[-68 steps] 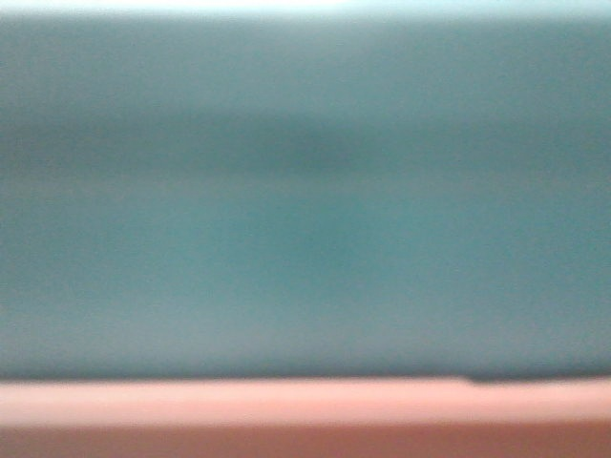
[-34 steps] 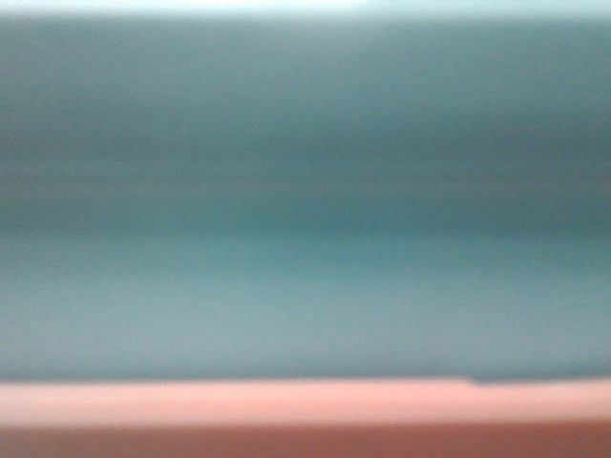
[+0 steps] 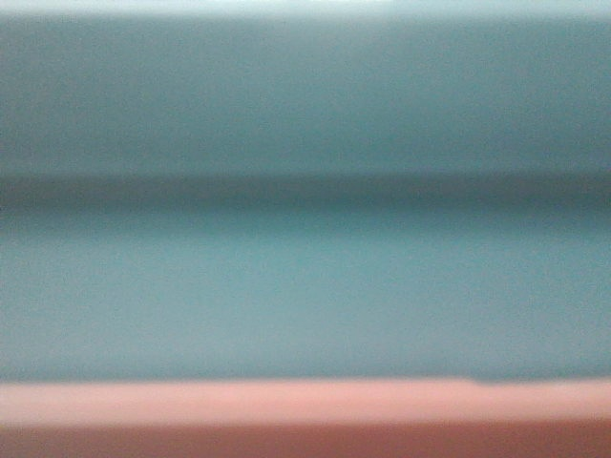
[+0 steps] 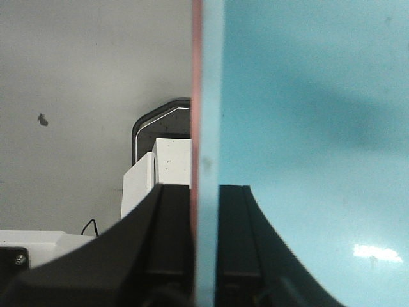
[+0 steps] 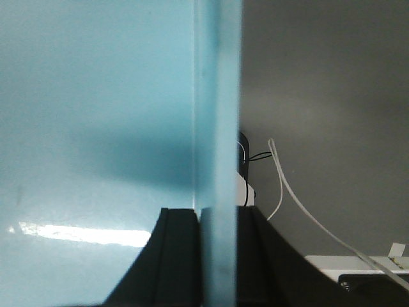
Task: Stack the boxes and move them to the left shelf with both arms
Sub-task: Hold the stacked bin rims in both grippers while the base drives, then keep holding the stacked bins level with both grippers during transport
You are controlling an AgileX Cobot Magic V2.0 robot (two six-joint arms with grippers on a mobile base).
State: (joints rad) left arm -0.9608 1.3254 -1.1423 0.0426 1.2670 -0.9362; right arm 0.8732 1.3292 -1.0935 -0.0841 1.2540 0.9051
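Observation:
The light blue box (image 3: 305, 277) fills the front view, very close and blurred, with the pink box's rim (image 3: 305, 405) as a band along the bottom. In the left wrist view my left gripper (image 4: 204, 243) is shut on the stacked walls of both boxes: the pink wall (image 4: 197, 96) against the blue wall (image 4: 208, 128), with the blue box's inside (image 4: 313, 128) on the right. In the right wrist view my right gripper (image 5: 217, 256) is shut on the blue box's other wall (image 5: 217, 115). The left shelf is out of view.
A white block with a dark-framed panel (image 4: 160, 160) shows behind the left gripper against a grey surface. A white cable (image 5: 287, 192) and a white housing (image 5: 364, 268) show beside the right gripper.
A dark horizontal band across the blue box in the front view has sharpened and sits lower. The pink rim band stays in the same place.

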